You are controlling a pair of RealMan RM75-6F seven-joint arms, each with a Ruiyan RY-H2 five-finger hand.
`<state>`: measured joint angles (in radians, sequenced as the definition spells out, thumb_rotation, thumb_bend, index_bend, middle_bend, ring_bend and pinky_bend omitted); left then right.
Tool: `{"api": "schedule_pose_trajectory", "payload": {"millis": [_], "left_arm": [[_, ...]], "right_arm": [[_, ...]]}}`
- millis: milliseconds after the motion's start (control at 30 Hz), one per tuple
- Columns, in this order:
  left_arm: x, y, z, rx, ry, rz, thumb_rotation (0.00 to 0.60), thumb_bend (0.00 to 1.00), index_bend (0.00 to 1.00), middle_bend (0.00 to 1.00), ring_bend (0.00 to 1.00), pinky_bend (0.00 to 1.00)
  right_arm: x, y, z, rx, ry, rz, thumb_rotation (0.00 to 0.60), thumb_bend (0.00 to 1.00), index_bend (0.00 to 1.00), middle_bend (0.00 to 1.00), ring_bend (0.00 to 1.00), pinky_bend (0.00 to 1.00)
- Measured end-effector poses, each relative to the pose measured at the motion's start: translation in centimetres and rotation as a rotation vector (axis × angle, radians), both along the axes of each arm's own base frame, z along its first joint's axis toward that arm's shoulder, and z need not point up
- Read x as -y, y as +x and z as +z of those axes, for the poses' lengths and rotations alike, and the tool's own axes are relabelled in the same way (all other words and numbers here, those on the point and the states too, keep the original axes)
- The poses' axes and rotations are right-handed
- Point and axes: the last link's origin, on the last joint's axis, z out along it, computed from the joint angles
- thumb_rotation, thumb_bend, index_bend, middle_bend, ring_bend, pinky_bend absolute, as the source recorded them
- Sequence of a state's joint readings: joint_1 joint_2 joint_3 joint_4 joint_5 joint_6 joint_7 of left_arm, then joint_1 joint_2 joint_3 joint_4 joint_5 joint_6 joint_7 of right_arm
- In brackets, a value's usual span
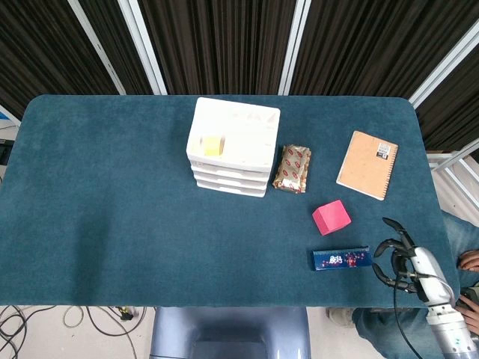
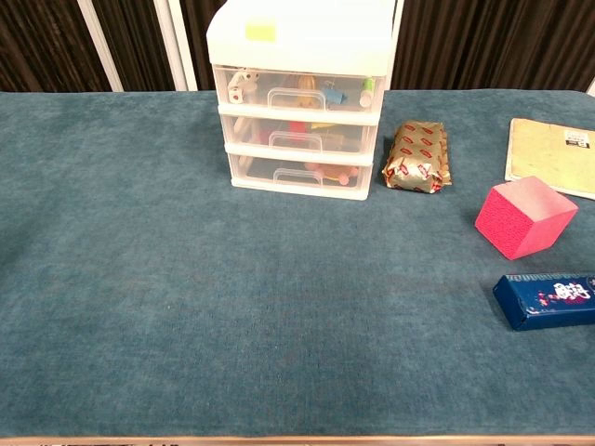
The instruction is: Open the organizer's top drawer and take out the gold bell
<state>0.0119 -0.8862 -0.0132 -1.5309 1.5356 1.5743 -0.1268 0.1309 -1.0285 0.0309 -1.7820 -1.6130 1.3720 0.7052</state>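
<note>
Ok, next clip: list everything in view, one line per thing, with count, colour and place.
organizer: 1, white, three clear drawers all closed, back centre of table
yellow note: 1, on the organizer's top
gold bell: 1, inside the top drawer, only partly visible
foil packet: 1, gold with red print, right of the organizer
notebook: 1, tan, far right
cube: 1, pink, right of centre
box: 1, dark blue, front right
table: 1, teal cloth
right robot hand: 1, black fingers curled loosely, empty, beside the box
</note>
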Motion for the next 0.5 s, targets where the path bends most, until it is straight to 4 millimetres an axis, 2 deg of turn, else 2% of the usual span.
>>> {"api": "schedule_pose_trajectory", "payload": {"millis": [167, 267, 500], "left_arm": [[0.0, 0.1, 0.1, 0.000, 0.003, 0.000, 0.600, 0.23, 0.12, 0.00, 0.00, 0.00], [-0.1, 0.0, 0.0, -0.002, 0.002, 0.006, 0.600, 0.24, 0.12, 0.00, 0.00, 0.00], [-0.1, 0.1, 0.4, -0.003, 0.022, -0.011, 0.600, 0.24, 0.12, 0.00, 0.00, 0.00]], "right_arm": [[2.7, 1.4, -2.0, 0.160, 0.195, 0.037, 0.600, 0.44, 0.09, 0.76, 0.89, 0.89], [4.2, 2.7, -3.6, 0.190, 0.284, 0.072, 0.600, 0.45, 0.09, 0.79, 0.92, 0.90], [6.2, 5.5, -8.0, 0.271, 0.401, 0.099, 0.600, 0.45, 0.09, 0.81, 0.94, 0.90]]}}
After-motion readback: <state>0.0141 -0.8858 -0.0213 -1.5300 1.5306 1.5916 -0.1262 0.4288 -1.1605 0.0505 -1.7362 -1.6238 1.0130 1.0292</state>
